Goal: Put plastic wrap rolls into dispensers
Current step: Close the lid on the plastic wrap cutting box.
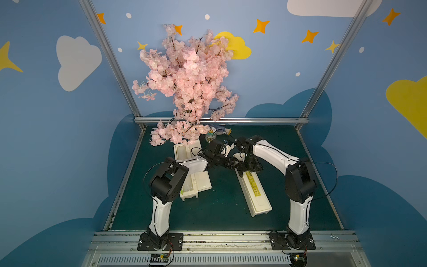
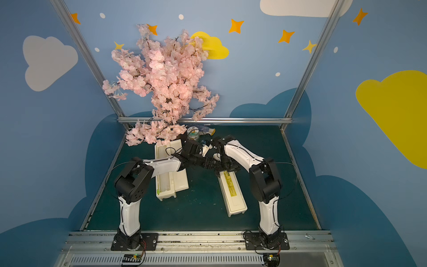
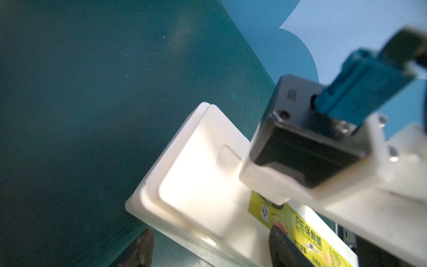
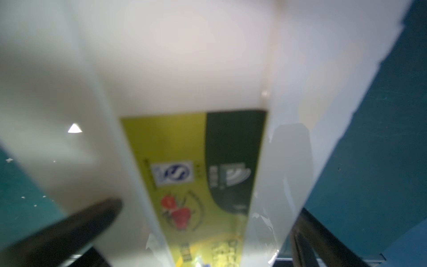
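— At the far end of the closed dispenser [image 1: 261, 203], what are the arms doing?
— Both wrists meet there above the bench [image 1: 219, 215]: the left arm [image 1: 194, 165] stretched across, the right arm [image 1: 272, 152] bent down over it.
— And the left jaws?
— Open, holding nothing. In the left wrist view the dark fingers [image 3: 142, 250] stand well apart, one beside the box's rim over the bench, the other over the yellow label [image 3: 305, 231]. A grey camera block [image 3: 298, 148] with a blue plug, on the right wrist, hangs just above the lid.
— And the right jaws?
— Spread wide, astride the same box: a finger [image 4: 76, 226] shows on each side, with the yellow label between. Whether they press on the walls I cannot tell; that view is blurred.
— Where are the rolls?
— One plastic wrap roll [image 1: 182, 152] lies in the trough of the open dispenser [image 1: 202, 181]. That box is on the robot's left half of the bench, partly under the left forearm, with its lid folded out flat toward the middle. The closed dispenser lies right of centre, slanted, lid down, its inside hidden.
— Anything else?
— A pink blossom branch [image 1: 189, 76] overhangs the open dispenser's far end, and a small jar [image 1: 209, 136] stands near the back edge.
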Motion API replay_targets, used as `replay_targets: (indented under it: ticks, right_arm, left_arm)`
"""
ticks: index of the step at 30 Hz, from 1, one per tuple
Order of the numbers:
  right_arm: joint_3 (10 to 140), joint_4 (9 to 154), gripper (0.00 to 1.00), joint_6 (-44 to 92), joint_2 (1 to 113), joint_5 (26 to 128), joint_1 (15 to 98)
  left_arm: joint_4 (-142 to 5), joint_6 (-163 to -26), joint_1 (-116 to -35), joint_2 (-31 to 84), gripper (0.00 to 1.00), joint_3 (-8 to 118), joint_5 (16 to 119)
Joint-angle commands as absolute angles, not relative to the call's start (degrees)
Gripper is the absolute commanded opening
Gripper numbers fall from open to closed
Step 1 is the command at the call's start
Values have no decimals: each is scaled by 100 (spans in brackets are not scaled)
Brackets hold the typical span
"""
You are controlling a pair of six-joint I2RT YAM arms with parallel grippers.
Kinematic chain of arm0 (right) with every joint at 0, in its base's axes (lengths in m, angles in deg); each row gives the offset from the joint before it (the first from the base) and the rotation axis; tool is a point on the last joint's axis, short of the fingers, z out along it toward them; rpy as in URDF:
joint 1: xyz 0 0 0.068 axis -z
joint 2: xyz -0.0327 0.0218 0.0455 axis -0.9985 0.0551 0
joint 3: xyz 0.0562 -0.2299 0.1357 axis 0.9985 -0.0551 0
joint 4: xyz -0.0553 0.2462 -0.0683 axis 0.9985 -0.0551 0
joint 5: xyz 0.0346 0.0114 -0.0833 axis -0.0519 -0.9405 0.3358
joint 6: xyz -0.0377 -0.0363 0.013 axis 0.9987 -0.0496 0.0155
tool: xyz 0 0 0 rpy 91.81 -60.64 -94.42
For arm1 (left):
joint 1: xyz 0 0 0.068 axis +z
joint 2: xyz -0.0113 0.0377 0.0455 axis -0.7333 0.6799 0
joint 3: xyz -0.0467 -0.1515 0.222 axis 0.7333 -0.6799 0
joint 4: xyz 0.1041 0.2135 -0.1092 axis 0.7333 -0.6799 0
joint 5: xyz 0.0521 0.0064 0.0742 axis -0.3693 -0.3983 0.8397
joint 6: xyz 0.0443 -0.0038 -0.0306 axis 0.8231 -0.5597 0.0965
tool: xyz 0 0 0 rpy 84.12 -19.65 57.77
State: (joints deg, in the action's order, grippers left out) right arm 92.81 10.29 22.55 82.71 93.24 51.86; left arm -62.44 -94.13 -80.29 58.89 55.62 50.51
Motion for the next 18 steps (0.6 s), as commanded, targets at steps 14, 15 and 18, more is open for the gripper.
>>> replay_targets:
  ticks: [14, 15, 18]
  right_arm:
    - [9038, 1550, 90, 2111, 6968, 8684, 5348]
    - [9000, 1520, 90, 2108, 6867, 8689, 5362]
    - [8808, 1662, 90, 2123, 6609, 8625, 5354]
  left_arm:
    - [-7344, -8947, -8026, 6551, 68, 5788, 5413]
    - [-7354, -8939, -8026, 6576, 68, 5800, 5419]
    - [-7439, -8901, -8023, 6648, 68, 5884, 5427]
